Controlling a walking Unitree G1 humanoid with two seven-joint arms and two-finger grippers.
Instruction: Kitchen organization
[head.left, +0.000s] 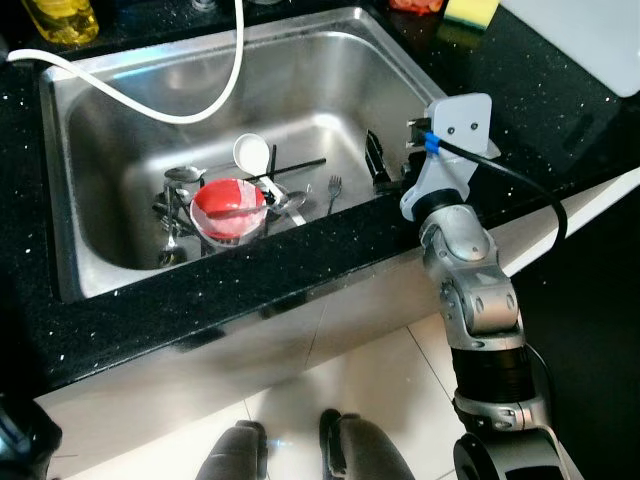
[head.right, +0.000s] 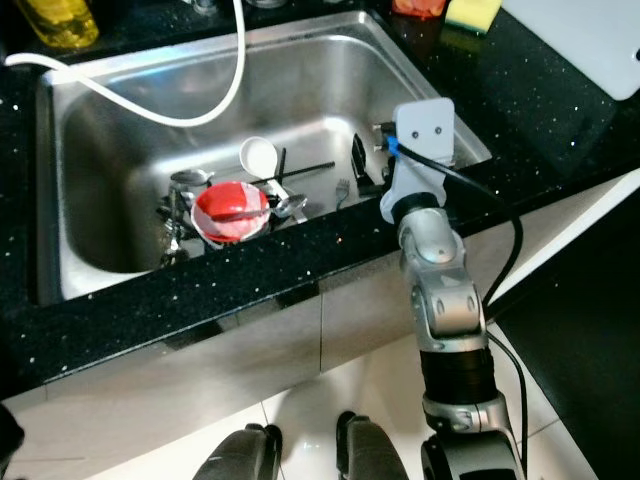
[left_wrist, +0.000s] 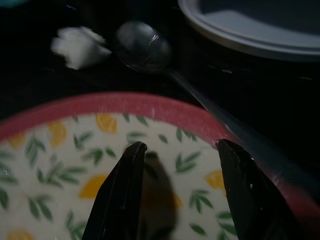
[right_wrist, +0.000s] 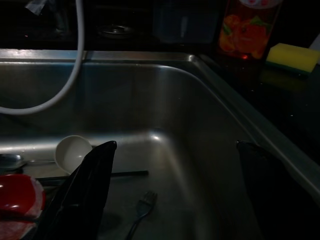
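The right gripper (head.left: 385, 165), fingers spread, is hanging over the sink (head.left: 330, 70) beside a red bowl (head.left: 229, 209); the left gripper (left_wrist: 180, 195) is gaping above a leaf-patterned plate (left_wrist: 65, 155).

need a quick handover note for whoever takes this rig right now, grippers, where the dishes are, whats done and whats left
Right gripper: open, empty, over the right end of the stainless steel sink.
Left gripper: open, empty, above a red-rimmed plate with a leaf and orange pattern; a metal spoon lies beyond the plate.
In the sink: red bowl, white ladle, metal fork, black chopsticks and other cutlery in a pile, under a white hose.
Done: nothing lifted out that I can see.
Left: clear the sink items, probably the fork first.
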